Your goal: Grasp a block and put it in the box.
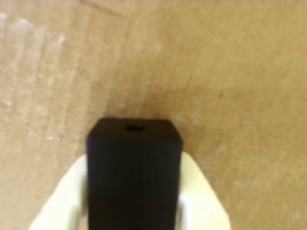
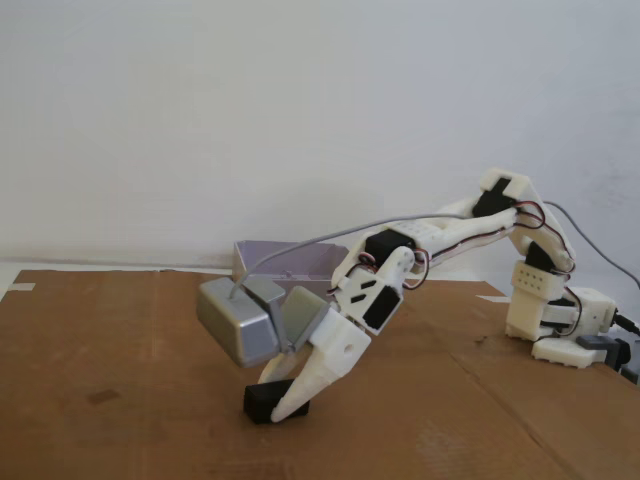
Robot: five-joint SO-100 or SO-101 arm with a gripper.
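Observation:
The black block (image 1: 134, 177) fills the lower middle of the wrist view, with a small round hole in its top face. My gripper (image 1: 134, 191) has a cream finger (image 1: 64, 201) pressed against each of its sides, so it is shut on the block. In the fixed view the block (image 2: 262, 403) rests on the brown cardboard, and my gripper (image 2: 285, 400) reaches down onto it from the right. The pale lavender box (image 2: 290, 262) stands behind the arm at the far edge of the cardboard, partly hidden by the wrist.
A grey metallic camera module (image 2: 238, 320) rides on the wrist, above the block. The arm's base (image 2: 565, 330) stands at the right of the fixed view. Brown cardboard (image 2: 120, 380) covers the table, with a white wall behind.

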